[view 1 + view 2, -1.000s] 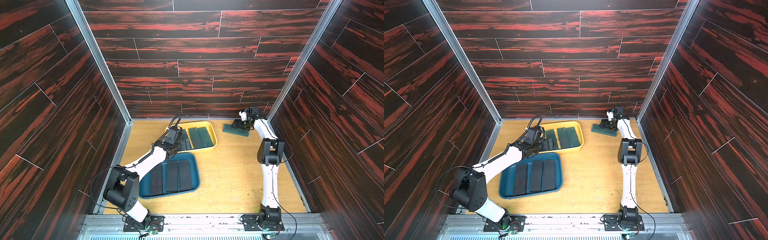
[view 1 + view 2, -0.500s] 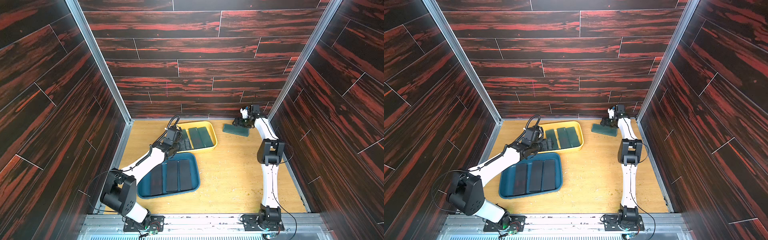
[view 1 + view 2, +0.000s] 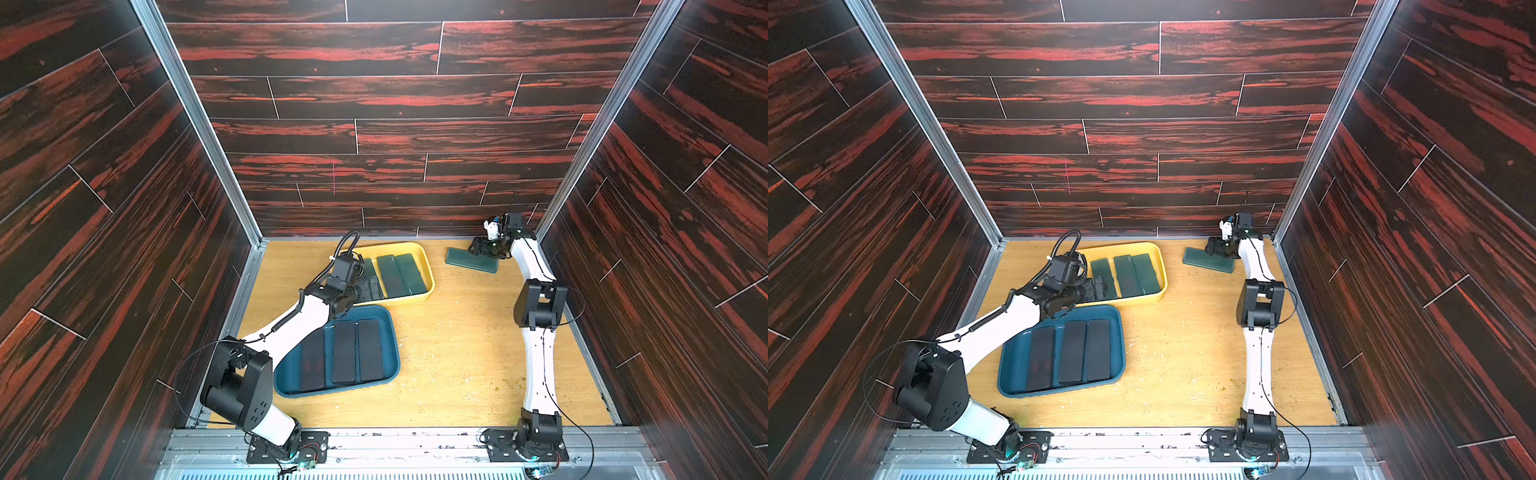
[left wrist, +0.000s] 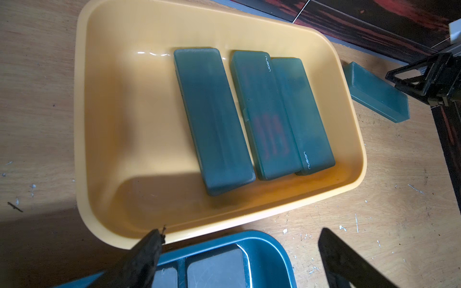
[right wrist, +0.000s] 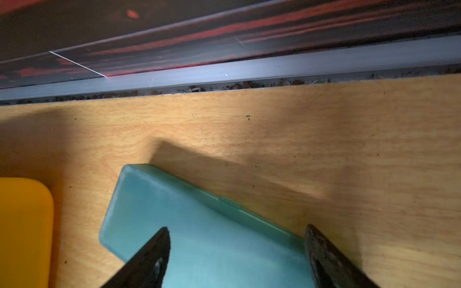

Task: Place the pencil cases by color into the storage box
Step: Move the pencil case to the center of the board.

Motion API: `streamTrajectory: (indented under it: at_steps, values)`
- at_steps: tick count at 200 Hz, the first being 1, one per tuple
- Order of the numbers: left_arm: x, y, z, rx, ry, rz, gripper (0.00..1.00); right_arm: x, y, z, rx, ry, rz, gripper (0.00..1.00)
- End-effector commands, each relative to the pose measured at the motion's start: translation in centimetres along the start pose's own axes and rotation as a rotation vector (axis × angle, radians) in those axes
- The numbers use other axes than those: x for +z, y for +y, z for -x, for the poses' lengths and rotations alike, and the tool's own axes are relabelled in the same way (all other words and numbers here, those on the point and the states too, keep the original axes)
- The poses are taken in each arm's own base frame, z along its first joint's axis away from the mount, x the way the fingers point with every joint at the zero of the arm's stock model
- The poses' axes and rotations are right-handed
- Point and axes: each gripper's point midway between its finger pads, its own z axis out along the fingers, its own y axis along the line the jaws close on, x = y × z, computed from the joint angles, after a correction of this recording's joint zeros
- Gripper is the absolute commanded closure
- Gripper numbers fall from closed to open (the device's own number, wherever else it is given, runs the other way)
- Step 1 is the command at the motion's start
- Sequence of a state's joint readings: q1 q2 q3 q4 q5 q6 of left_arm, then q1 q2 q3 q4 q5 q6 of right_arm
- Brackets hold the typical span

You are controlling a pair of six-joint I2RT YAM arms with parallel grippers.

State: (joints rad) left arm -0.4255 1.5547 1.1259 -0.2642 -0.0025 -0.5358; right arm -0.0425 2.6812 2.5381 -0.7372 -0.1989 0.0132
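Three dark green pencil cases [image 4: 214, 119] lie side by side in the yellow tray [image 3: 399, 302]. In the blue tray [image 3: 395, 353], three black pencil cases [image 3: 345, 351] fill the floor. One more green pencil case [image 3: 465, 258] lies flat on the table at the back right. My right gripper [image 5: 237, 228] hovers open over its end [image 5: 187, 212], one finger above its top, the other at its long edge. My left gripper [image 4: 240, 232] is open and holds nothing, above the gap between the two trays.
The back wall's metal rail [image 5: 249, 67] runs close behind the loose case, and the right wall's corner post [image 3: 540, 226] stands just beside my right wrist. Bare wooden table [image 3: 457, 353] stretches between the trays and the right arm.
My right gripper has slid slightly to the right along the loose green case and its jaws have widened a little. The left arm has barely shifted. No case has moved.
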Motion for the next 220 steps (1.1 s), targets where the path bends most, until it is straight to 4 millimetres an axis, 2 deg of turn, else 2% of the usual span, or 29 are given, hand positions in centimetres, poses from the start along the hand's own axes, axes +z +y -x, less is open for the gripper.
streamTrajectory:
  at_steps: [1,72,169,220]
  values:
    - [-1.0,-0.6,1.2,-0.009,-0.032,-0.020,0.02,2.2,-0.3,-3.1,0.021,0.087,0.027,0.15]
    - [-1.2,-0.8,1.1,-0.019,-0.038,-0.033,0.02,1.6,2.0,-5.8,0.033,0.170,0.100,0.16]
    - [-2.3,-1.1,1.4,-0.023,-0.062,-0.045,0.02,-0.6,5.2,-7.7,-0.040,0.151,0.090,0.16]
    - [-2.8,-1.1,1.5,-0.021,-0.068,-0.046,0.02,-1.9,8.0,-8.2,-0.156,0.130,-0.021,0.16]
